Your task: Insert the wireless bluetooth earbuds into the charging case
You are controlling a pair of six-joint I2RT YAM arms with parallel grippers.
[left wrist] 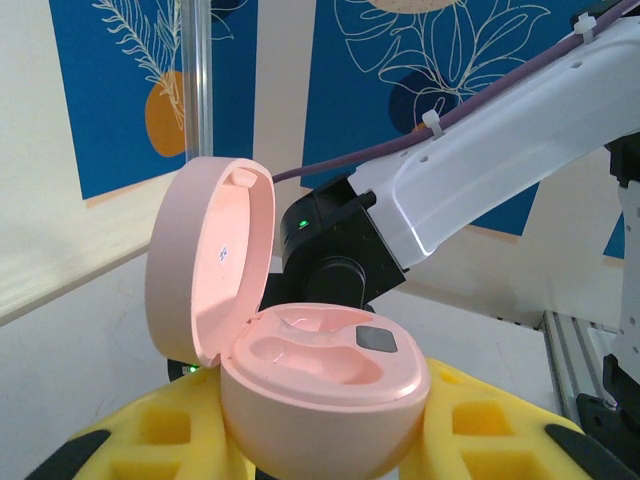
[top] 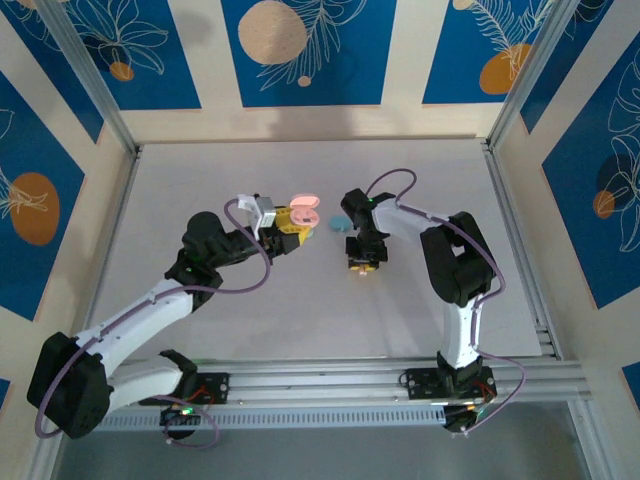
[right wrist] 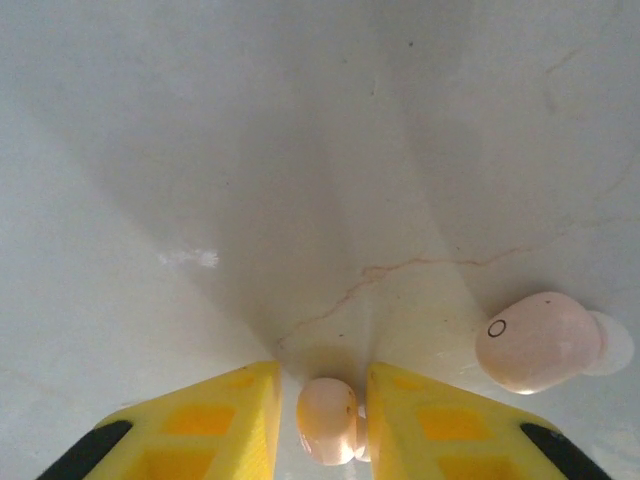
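On the left, we see the left gripper (top: 288, 222) pinching a glossy pink pebble-shaped plastic charging case (left wrist: 325, 385), its hinged lid (left wrist: 200, 260) raised and its wells bare. The arm is stretched over the white table (top: 300, 320). On the right, the right gripper (right wrist: 322, 392) points down, jaws straddling a small pink earbud (right wrist: 327, 420); we cannot tell whether they touch it. A second pink earbud (right wrist: 535, 342) lies just beside.

Blue floral wall panels (top: 350, 80) surround a pale grey table (top: 300, 330)

Bright diffuse light, soft shadows on table (right wrist: 300, 150), right claw (right wrist: 322, 410) slightly blurred
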